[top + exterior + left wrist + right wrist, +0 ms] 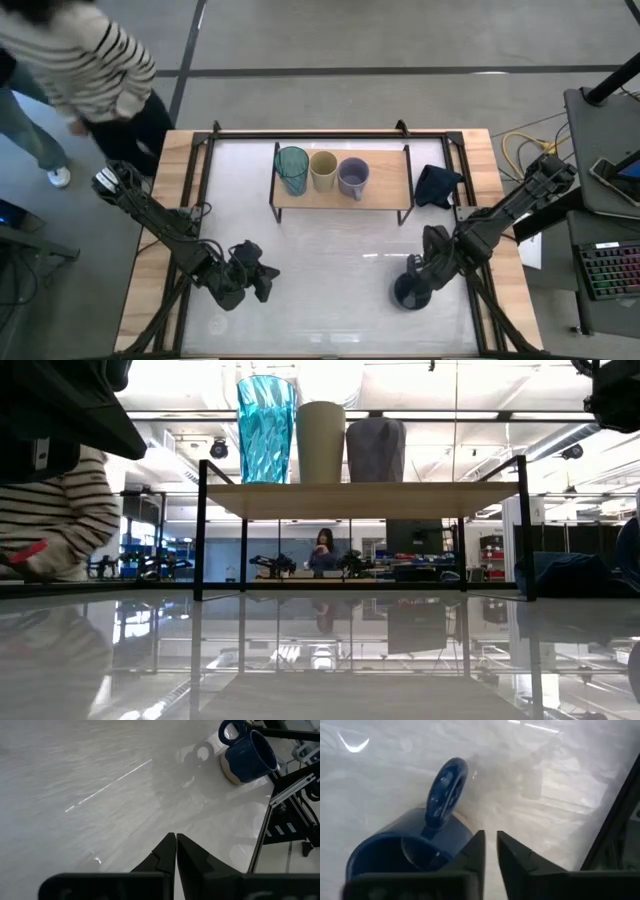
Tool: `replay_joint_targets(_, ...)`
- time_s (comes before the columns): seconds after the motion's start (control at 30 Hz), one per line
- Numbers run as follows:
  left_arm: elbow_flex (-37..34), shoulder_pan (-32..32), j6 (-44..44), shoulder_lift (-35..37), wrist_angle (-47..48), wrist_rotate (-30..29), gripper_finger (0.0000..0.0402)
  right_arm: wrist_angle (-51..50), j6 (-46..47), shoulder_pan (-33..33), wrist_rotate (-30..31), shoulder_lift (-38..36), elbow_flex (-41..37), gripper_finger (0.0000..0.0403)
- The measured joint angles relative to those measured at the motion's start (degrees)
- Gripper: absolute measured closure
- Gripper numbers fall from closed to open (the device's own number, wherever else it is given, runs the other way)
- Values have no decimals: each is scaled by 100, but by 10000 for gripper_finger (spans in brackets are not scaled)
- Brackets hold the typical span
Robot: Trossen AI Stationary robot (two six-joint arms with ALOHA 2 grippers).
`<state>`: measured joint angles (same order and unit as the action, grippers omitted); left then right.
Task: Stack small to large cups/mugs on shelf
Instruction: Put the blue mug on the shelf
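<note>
The teal tumbler (292, 168), the cream cup (322, 170) and the grey-lavender cup (352, 177) stand upright in a row on the wooden shelf (385, 190) at the table's far middle. The dark blue mug (405, 293) stands on the table at the near right, its handle (445, 790) showing in the right wrist view. My right gripper (491, 837) hangs over the mug's side with only a narrow gap between its fingers and nothing in the gap. My left gripper (268, 283) is shut and empty over the near left of the table. My right gripper has one finger (476, 851) right beside the outer wall of the mug (455, 837), next to the handle's root, coming from above almost straight down. I cannot tell whether the finger touches the wall. The mug rests with its base on the table.
A dark navy cloth (437, 185) lies just right of the shelf. A person in a striped top (80, 60) stands beyond the table's far left corner. Black frame rails (200, 190) run along the table's sides. Bare white tabletop (330, 270) lies between the two grippers.
</note>
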<state>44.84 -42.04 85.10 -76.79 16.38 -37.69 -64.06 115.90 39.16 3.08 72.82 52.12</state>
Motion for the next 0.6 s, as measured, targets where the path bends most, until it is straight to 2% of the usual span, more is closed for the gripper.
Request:
replay_joint_targets(0.13,0,1,0,0,-12,-3,402,60,2,-62,8,2,-58,391)
replay_joint_targets(0.43,0,0,0,0,-46,-13,402,881,-66,-483,383,4,-462,394)
replay_joint_targets(0.6,0,2,0,0,-50,-11,402,1285,-485,-717,410,4,-560,394)
